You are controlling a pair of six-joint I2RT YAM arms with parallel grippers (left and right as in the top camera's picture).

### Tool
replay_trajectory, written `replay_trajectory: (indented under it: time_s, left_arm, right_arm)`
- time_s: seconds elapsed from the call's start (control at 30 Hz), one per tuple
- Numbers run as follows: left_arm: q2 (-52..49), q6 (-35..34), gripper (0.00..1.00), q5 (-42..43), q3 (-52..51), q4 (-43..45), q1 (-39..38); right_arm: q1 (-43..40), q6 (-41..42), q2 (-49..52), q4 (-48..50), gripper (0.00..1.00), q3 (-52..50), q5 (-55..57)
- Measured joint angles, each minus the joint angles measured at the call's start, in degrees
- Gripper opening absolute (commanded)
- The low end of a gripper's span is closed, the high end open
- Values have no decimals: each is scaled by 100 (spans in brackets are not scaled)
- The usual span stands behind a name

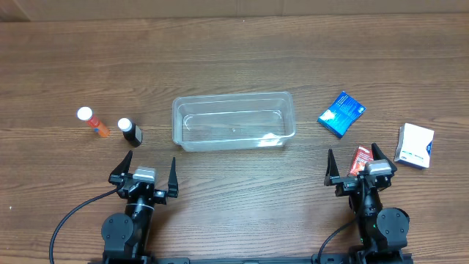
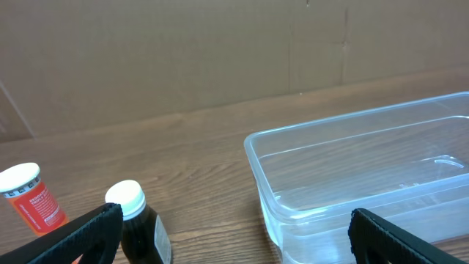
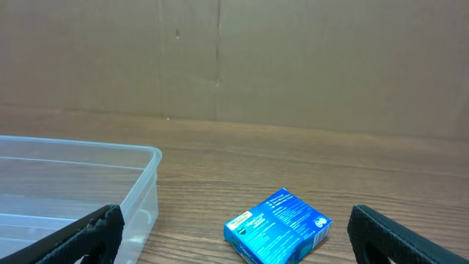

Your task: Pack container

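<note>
The clear plastic container [image 1: 233, 121] stands empty at the table's middle; it also shows in the left wrist view [image 2: 359, 176] and the right wrist view [image 3: 73, 191]. My left gripper [image 1: 150, 170] is open and empty, in front of the container's left end. My right gripper [image 1: 360, 163] is open and empty at the front right. An orange bottle [image 1: 93, 122] and a dark bottle with a white cap [image 1: 130, 132] stand to the container's left. A blue box [image 1: 341, 114], a white box [image 1: 415, 145] and a red box [image 1: 360, 158] lie on the right.
The dark bottle [image 2: 139, 227] and the orange bottle [image 2: 33, 198] show ahead of my left jaws. The blue box [image 3: 278, 226] lies ahead of my right jaws. A brown cardboard wall stands behind the table.
</note>
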State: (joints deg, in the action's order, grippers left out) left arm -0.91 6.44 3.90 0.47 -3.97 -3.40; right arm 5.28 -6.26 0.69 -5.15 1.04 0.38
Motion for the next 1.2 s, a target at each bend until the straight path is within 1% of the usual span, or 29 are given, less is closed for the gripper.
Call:
replay_trajectory:
  time_s: [0.73, 0.83, 0.97, 1.1, 1.2]
  left_arm:
    - [0, 0, 100, 0, 0, 0, 0]
    - [0, -2, 100, 0, 0, 0, 0]
    - [0, -105, 100, 0, 0, 2, 0]
    - [0, -466, 100, 2, 9, -24, 0]
    - [0, -603, 100, 7, 151, -236, 0]
  right_arm:
    - [0, 28, 0, 0, 100, 0, -15]
    - [0, 203, 0, 0, 100, 0, -17]
    - [0, 623, 0, 0, 100, 0, -17]
    - [2, 800, 4, -83, 100, 13, -17]
    - [0, 863, 133, -321, 100, 227, -20]
